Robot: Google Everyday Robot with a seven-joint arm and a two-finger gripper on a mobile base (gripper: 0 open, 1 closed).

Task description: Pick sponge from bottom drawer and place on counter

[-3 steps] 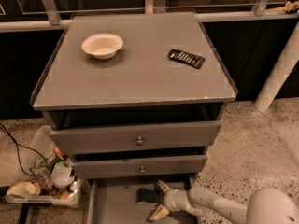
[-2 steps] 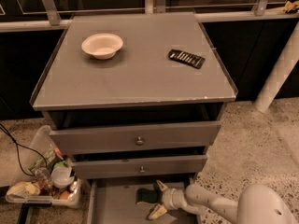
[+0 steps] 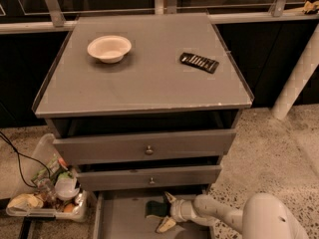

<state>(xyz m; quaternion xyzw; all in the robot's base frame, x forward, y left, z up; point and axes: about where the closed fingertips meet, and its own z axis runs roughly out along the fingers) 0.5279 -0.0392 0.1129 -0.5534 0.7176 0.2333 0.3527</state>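
The bottom drawer (image 3: 119,219) is pulled open at the foot of the cabinet. The sponge (image 3: 155,209), dark green with a thin pale edge, lies on the drawer floor near the middle. My gripper (image 3: 167,212) reaches in from the right, low inside the drawer. Its two pale fingers (image 3: 165,225) are spread, one above and one below the sponge's right end. The counter (image 3: 144,78) is the grey top of the cabinet.
A white bowl (image 3: 109,48) and a black ridged rectangular object (image 3: 199,61) lie on the counter. Two upper drawers with round knobs (image 3: 148,150) stand slightly open. A tray of clutter (image 3: 47,198) and a black cable lie on the floor at left. A white post (image 3: 298,73) stands right.
My gripper and arm have shifted slightly left, closer around the sponge. The sponge, bowl and drawers have not moved.
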